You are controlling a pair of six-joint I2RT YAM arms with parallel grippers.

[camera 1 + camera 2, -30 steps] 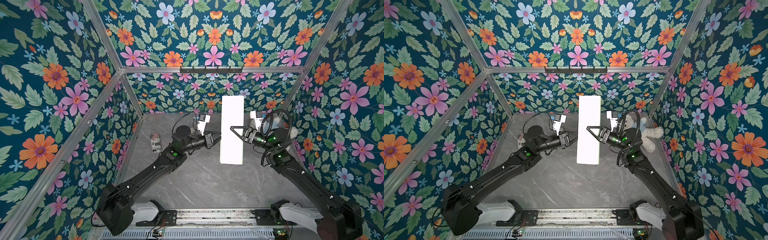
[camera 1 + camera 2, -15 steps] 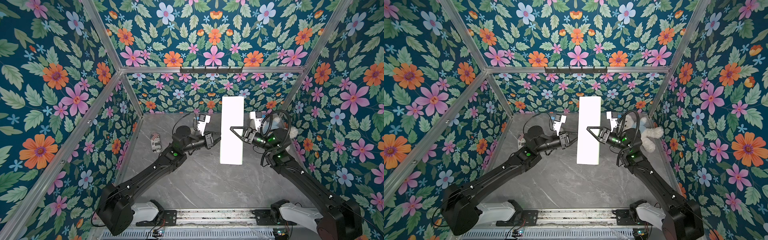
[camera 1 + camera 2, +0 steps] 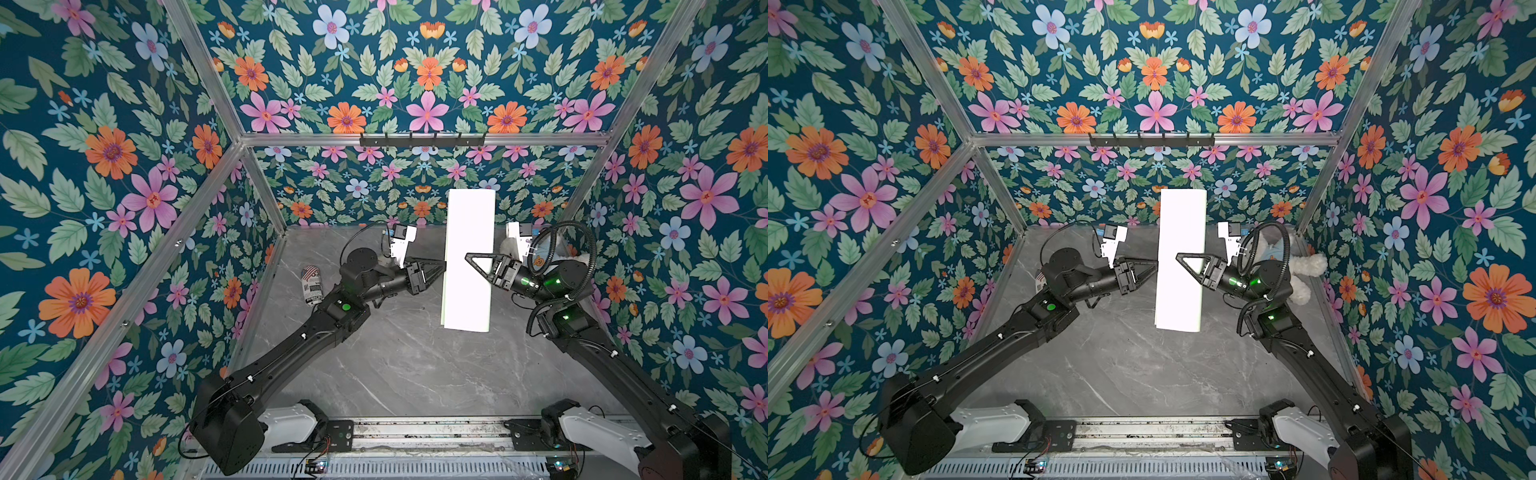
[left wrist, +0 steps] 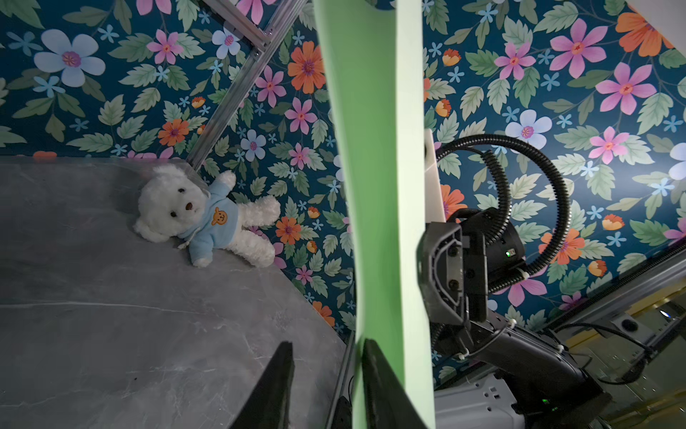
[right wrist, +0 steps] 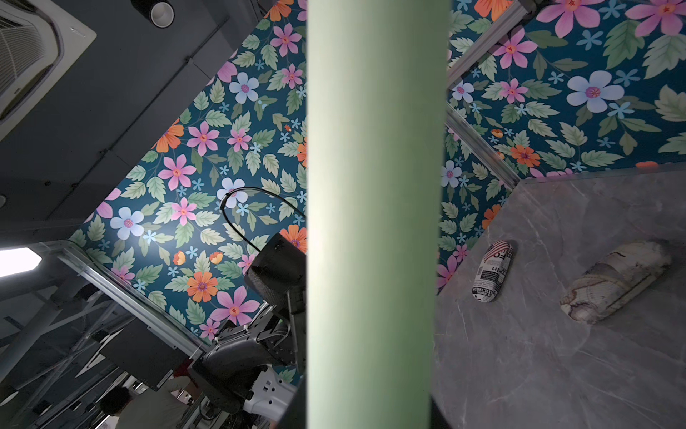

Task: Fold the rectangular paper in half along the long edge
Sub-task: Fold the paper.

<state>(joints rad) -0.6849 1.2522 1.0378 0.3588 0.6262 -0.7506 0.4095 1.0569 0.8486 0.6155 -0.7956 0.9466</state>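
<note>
— What carries everything?
— A grey marble-look bench (image 3: 395,374); dark floral wallpaper (image 3: 424,108) covers every wall; aluminium frame bars (image 3: 291,139) run along the seams; a black hook rail (image 3: 422,140) crosses the back wall.
— And the rectangular paper (image 3: 469,224)?
— Up off the bench, over its far half, doubled into a long narrow strip; the right claw (image 3: 471,259) is clamped on one long edge; the left claw (image 3: 441,268) has its jaws parted, one finger just beside the opposite edge.
— Anything lying about?
— A white teddy bear (image 4: 193,211) in the far right corner; a newsprint case (image 3: 312,286) near the left edge.
</note>
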